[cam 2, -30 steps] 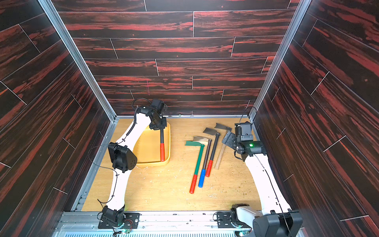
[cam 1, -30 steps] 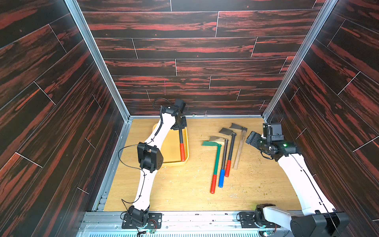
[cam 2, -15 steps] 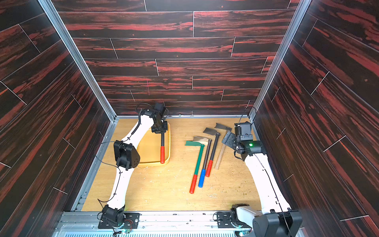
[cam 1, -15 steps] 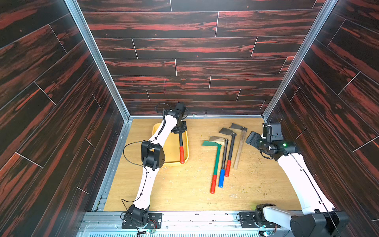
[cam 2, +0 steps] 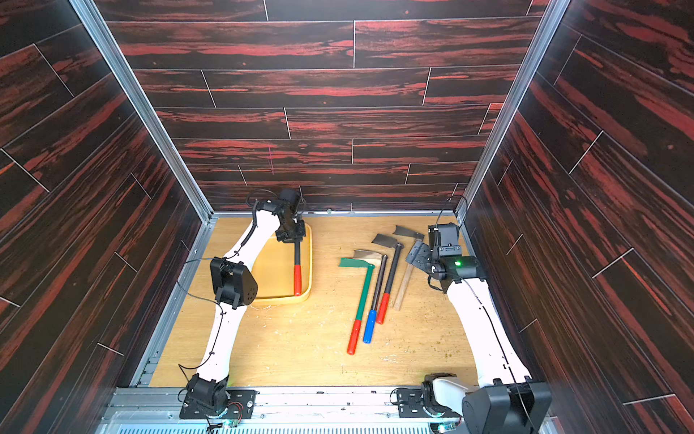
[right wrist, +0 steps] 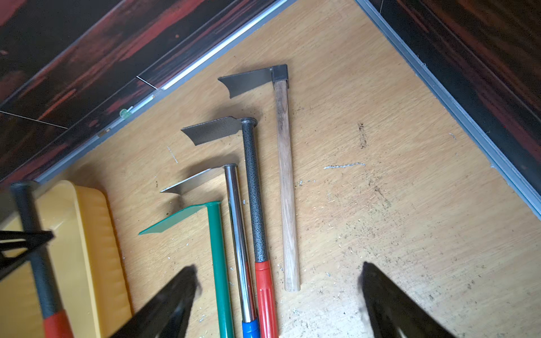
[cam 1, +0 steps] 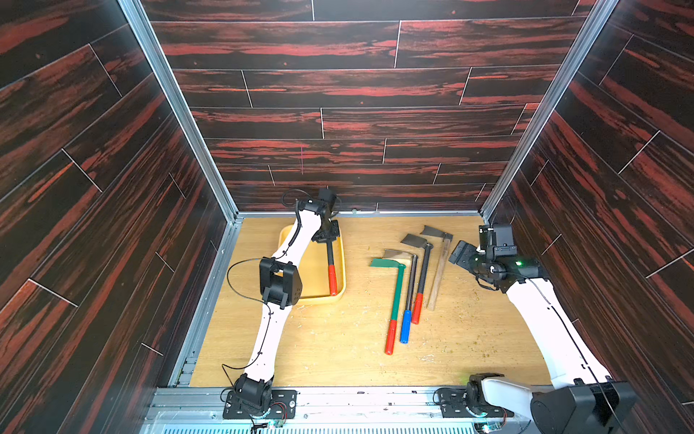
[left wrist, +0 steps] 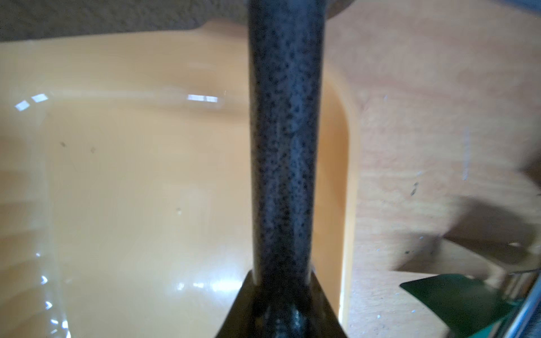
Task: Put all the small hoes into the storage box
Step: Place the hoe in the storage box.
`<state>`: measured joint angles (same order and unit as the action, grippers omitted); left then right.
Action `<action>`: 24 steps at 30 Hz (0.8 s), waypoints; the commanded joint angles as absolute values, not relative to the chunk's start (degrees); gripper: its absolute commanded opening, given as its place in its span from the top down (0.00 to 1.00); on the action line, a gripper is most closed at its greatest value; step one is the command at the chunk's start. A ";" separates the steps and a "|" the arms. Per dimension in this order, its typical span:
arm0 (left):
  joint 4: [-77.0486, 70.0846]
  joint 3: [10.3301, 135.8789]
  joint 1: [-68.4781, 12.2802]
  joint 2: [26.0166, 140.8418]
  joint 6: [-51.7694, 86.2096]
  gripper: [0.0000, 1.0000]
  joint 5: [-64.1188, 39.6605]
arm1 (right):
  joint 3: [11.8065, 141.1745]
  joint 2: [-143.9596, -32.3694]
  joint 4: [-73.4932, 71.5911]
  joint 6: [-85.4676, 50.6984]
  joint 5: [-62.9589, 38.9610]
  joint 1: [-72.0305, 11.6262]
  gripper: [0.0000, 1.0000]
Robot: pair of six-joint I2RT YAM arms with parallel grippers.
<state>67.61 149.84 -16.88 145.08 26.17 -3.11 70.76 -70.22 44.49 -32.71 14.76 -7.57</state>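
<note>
Surface [cam 1: 338,349]: pale wood, scuffed and littered with fine debris, filling the lower centre of both top views.

Storage box [cam 1: 323,299]: shallow yellow tray, left of centre, long axis running up the frame.

Small hoe [cam 1: 331,268]: dark speckled shaft with a red grip. It lies inside the box along its right wall, with the red grip at the box's lower right corner. The head is hidden under the left hand. Whether the shaft rests on the box floor cannot be told.

Four other hoes lie close together right of centre, heads toward the top of the frame. From left to right they are the green hoe [cam 1: 396,297], the chrome hoe [cam 1: 410,289] with a blue grip, the speckled hoe [cam 1: 422,278] with a red grip, and the wooden-handled hoe [cam 1: 438,270].

Left hand [cam 1: 327,240]: clamped on the small hoe's shaft near its upper end, over the box's upper right part.

Right hand [cam 1: 461,252]: jaws spread wide, holding nothing, above the surface just right of the wooden-handled hoe.
</note>
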 commanded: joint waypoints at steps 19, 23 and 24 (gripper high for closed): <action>65.30 150.96 -15.06 147.74 27.24 0.88 -4.53 | 70.58 -71.87 43.81 -32.50 15.45 -7.24 0.09; 64.69 149.36 -15.05 147.57 28.15 0.88 -3.17 | 70.58 -71.89 43.77 -32.43 15.60 -7.28 0.09; 64.71 149.10 -15.04 147.47 28.65 0.88 -2.57 | 70.58 -71.89 43.85 -32.43 15.72 -7.22 0.09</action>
<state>64.40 150.02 -15.38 148.92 27.53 -3.95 70.76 -71.37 44.07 -32.71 15.20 -7.57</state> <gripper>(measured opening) 0.266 0.907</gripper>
